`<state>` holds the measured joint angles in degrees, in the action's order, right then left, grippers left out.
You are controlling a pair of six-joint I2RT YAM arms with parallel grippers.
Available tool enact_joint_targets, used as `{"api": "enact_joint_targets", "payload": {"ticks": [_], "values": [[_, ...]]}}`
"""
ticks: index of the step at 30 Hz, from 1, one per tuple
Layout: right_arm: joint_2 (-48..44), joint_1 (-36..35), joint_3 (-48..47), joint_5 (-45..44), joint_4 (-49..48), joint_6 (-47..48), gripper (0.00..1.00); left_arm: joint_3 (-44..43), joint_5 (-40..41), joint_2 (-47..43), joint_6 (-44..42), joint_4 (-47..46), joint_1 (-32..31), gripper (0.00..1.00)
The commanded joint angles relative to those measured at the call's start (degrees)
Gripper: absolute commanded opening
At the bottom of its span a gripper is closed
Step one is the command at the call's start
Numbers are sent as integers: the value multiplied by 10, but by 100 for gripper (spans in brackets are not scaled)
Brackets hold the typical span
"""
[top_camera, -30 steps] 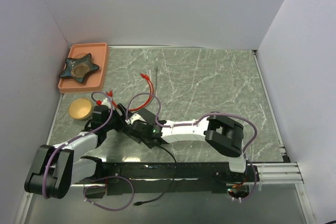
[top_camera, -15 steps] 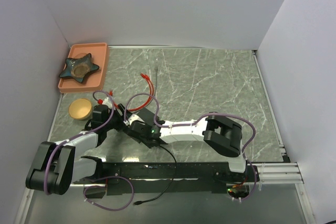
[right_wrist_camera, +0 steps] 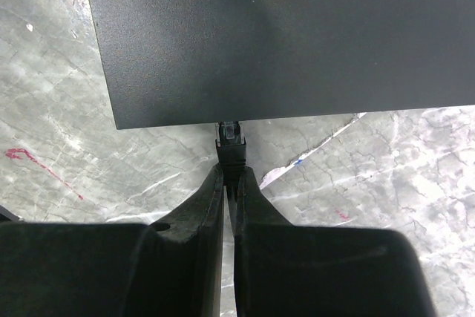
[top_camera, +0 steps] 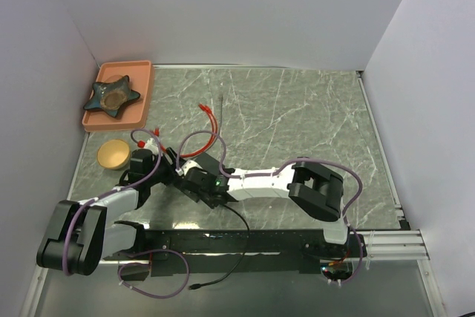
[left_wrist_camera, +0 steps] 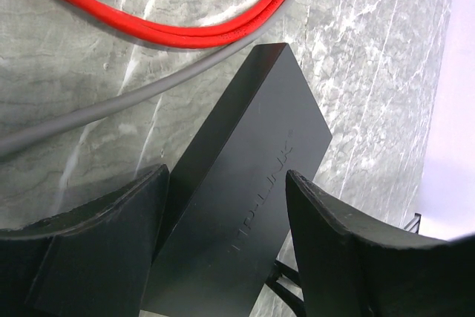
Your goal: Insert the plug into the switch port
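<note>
Item: black switch, flat on the table, near-left area, between both arms. Left gripper: I saw the jaws set wide, one finger along each long side of the switch; whether they pressed it I could not tell. Right gripper: pinched closed on the plug, whose tip met the switch's near edge. Switch port: hidden under that edge, seating unconfirmed. Also logged: red cable and grey cable beside the switch.
</note>
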<state>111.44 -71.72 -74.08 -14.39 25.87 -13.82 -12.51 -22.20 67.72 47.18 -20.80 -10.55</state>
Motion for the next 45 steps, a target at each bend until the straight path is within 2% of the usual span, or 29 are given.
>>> {"api": "enact_joint_targets", "payload": {"ticks": [1, 14, 24, 33, 41, 45], "values": [[-25, 18, -8, 0, -169, 5, 0, 30, -80, 8, 5, 58, -11, 70], [-18, 29, -40, 4, -217, 25, 0, 36, -88, 6, 11, 52, -15, 69], [-33, 59, -26, 67, -277, -29, 0, 61, -58, -34, 53, 37, -25, 67], [-24, 60, -48, 82, -271, -23, 0, 56, -49, -45, 52, 52, -31, 68], [-39, 60, -36, 87, -227, -20, 0, 36, -22, -49, 42, 80, -30, 75], [-60, 61, -5, 75, -205, -28, 6, 3, 10, -64, 31, 131, -28, 81]]}}
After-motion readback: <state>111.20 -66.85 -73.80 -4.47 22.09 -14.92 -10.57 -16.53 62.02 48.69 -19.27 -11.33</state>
